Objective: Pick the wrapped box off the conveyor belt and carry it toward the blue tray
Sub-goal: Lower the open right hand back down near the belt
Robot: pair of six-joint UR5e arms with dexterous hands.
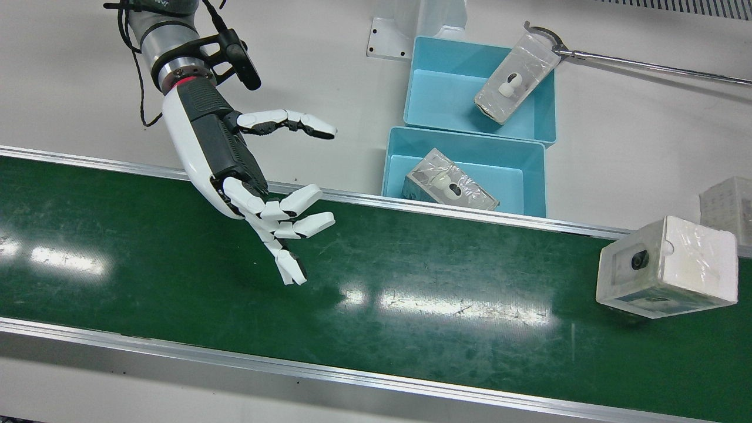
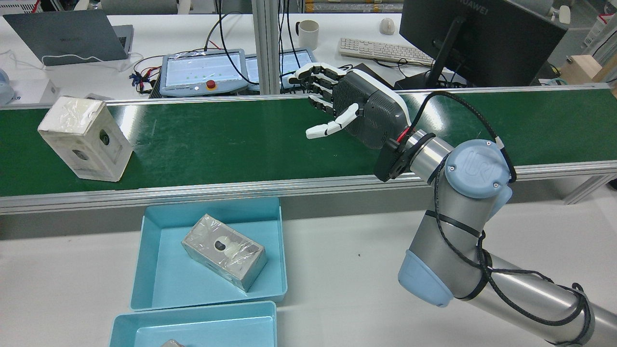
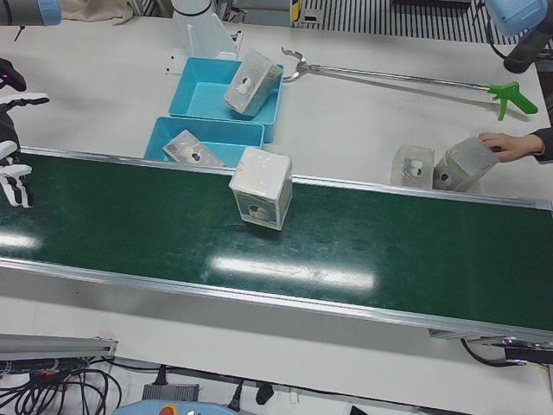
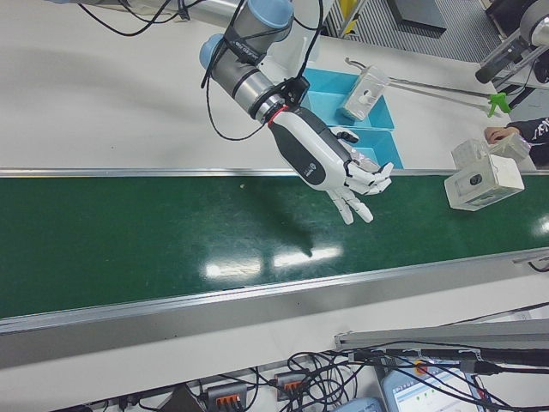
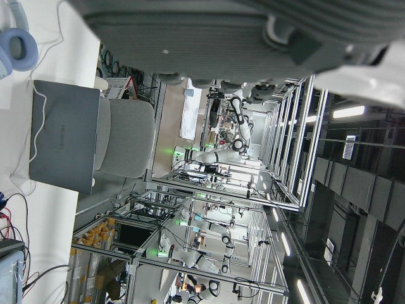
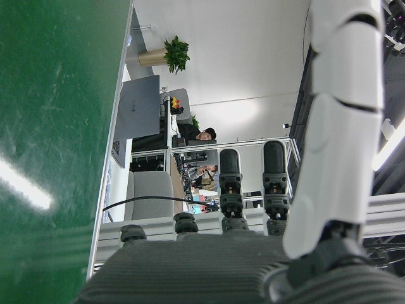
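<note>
The wrapped box [image 1: 667,267] is white and film-covered. It stands on the green conveyor belt [image 1: 411,329] at the view's right, and also shows in the rear view [image 2: 87,140] and the left-front view [image 3: 261,188]. My right hand [image 1: 258,194] hovers open and empty over the belt, far from the box, fingers spread; it also shows in the rear view [image 2: 352,103]. Two blue trays stand beside the belt: the nearer tray [image 1: 464,138] holds a wrapped box [image 1: 449,181]. Of my left hand only the palm [image 5: 253,31] shows, in its own view.
The farther blue tray [image 1: 429,88] has a wrapped box [image 1: 517,76] in it, with a long grabber tool [image 1: 646,64] lying beside it. A person's hand [image 3: 505,143] rests by two more boxes [image 3: 415,164] past the belt. Aluminium rails [image 1: 352,197] edge the belt.
</note>
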